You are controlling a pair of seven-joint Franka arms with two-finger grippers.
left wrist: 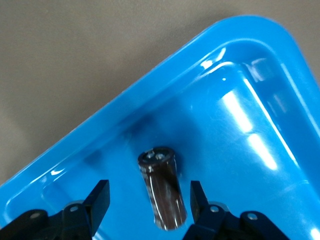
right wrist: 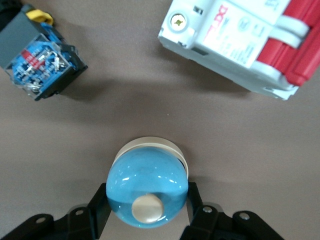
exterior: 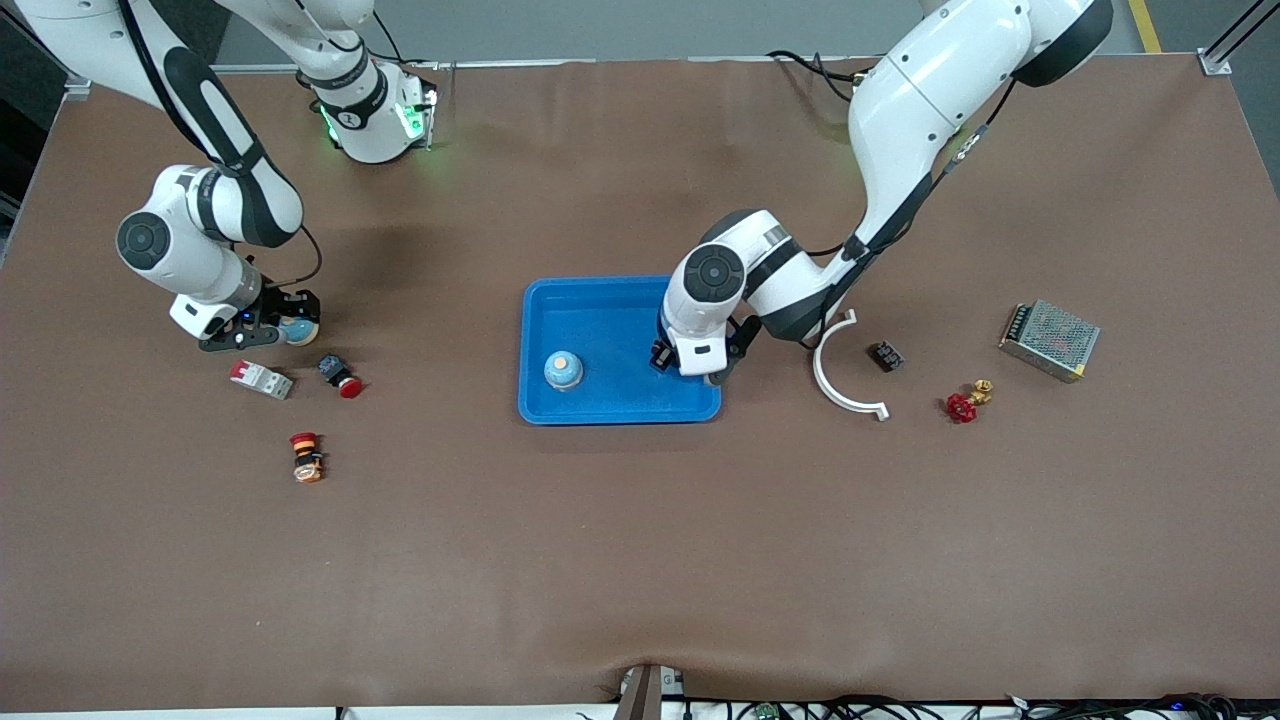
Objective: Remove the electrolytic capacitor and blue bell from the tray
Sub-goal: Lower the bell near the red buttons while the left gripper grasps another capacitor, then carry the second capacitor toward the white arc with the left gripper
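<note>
Because the dark-brown cylindrical electrolytic capacitor (left wrist: 163, 187) is a small, rigid metal can in a glossy sleeve, it should weigh little and be slick, so a squeeze across the middle of its body looks safer than one near either end, where it could squirt out or roll. It lies on its side on the floor of the shallow bright-blue plastic tray (exterior: 590, 312), in the corner toward the left arm's end, nearer the front camera. Its long axis runs between the left gripper (left wrist: 149, 199)'s black fingers (left wrist: 99, 196), with the terminal end pointing away from the wrist. Those fingers stand apart on either side of the can with a gap showing on each flank — not yet touching, so nothing is held. In the front view the left gripper (exterior: 697, 362) is low inside the tray and hides the part. A light-blue domed bell with a beige button (exterior: 563, 369) sits upright in the tray nearer the right arm's end; smooth and round, it would be taken best across its widest part. The right gripper (right wrist: 147, 205), down at the table well clear of the tray, is clamped on a second blue-domed bell (right wrist: 147, 192) resting on its cream base — beside a white-and-red circuit breaker (right wrist: 240, 42) and a blue-and-black switch block (right wrist: 42, 62).
</note>
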